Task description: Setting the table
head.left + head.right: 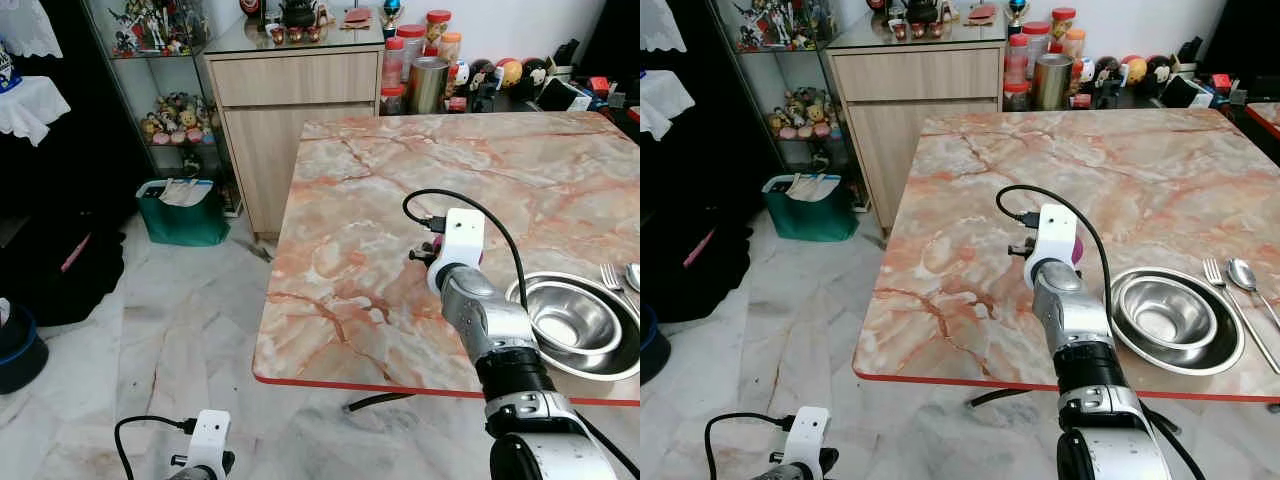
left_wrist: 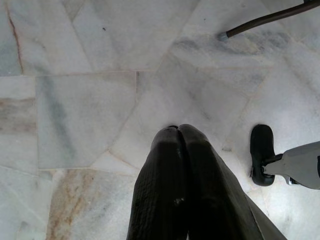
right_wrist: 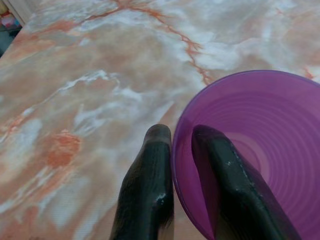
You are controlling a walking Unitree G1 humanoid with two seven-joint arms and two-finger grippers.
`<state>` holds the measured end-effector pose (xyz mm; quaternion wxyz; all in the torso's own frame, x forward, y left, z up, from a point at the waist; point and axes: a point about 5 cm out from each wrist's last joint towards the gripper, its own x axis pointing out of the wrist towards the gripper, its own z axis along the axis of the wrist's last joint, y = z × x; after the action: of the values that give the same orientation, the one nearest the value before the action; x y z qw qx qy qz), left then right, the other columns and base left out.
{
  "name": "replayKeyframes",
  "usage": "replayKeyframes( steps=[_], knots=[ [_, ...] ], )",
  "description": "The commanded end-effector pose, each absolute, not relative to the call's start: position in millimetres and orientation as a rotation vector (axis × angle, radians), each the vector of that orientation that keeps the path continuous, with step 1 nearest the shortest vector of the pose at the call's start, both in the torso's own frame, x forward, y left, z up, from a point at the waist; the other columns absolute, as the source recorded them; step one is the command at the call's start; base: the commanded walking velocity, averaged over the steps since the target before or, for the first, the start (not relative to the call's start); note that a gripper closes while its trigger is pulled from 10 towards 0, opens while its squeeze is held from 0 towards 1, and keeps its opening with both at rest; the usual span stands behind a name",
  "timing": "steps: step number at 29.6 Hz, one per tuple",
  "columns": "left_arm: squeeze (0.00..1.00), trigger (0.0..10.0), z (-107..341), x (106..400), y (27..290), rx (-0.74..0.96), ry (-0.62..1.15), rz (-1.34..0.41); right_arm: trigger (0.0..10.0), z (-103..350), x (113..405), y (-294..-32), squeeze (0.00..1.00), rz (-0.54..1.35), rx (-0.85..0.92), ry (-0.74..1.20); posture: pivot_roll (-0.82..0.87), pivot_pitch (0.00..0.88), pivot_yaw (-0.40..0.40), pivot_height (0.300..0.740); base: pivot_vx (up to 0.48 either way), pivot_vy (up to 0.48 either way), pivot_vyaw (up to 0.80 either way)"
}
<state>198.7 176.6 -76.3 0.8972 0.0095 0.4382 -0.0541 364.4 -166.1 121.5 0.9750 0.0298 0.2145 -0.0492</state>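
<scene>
One purple bowl (image 3: 260, 150), pinched at its rim by the right gripper (image 3: 177, 137), hangs above the marble table (image 1: 400, 160). Near the table's front right corner: one steel bowl (image 1: 1170, 318), one fork (image 1: 1225, 290), one spoon (image 1: 1245, 275). The left gripper (image 2: 177, 131), fingers together, hangs over the tiled floor (image 1: 170, 320).

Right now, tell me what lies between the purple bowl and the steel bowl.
Bare marble table only, head views: purple bowl, held by the right gripper, left of steel bowl.

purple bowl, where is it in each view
Left eye: purple bowl is a sliver beside the right wrist, over the marble table.
Right eye: same sliver.
Right wrist: right gripper pinches its rim.
Left wrist: floor.
Shared landmark: steel bowl.
</scene>
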Motion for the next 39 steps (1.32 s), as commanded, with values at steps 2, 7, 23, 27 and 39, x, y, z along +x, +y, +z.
replayKeyframes(
  steps=[2, 7, 23, 27, 39],
  knots=[
    [0.0, 10.0, -77, 197, 178, 0.027, 0.921, -0.12, 10.0, 127, 365, -164, 0.0, -0.097, 0.071, 0.412, -0.08, 0.0, 0.057, 0.74, 0.0, 0.0, 0.0],
    [0.0, 10.0, -77, 197, 178, 0.026, 0.914, -0.114, 10.0, 131, 367, -165, 0.0, -0.104, 0.07, 0.39, -0.08, 0.0, 0.056, 0.74, 0.0, 0.0, 0.0],
    [0.0, 10.0, -77, 197, 178, 0.022, 0.912, -0.114, 10.0, 143, 370, -164, 0.0, -0.106, 0.075, 0.342, -0.08, 0.0, 0.059, 0.74, 0.0, 0.0, 0.0],
    [0.0, 10.0, -77, 197, 179, 0.022, 0.911, -0.113, 10.0, 147, 371, -166, 0.0, -0.119, 0.071, 0.318, -0.08, 0.0, 0.059, 0.74, 0.0, 0.0, 0.0],
    [0.0, 10.0, -76, 199, 179, 0.017, 0.905, -0.11, 10.0, 156, 372, -169, 0.0, -0.139, 0.048, 0.251, -0.07, 0.0, 0.058, 0.74, 0.0, 0.0, 0.0]
  ],
)
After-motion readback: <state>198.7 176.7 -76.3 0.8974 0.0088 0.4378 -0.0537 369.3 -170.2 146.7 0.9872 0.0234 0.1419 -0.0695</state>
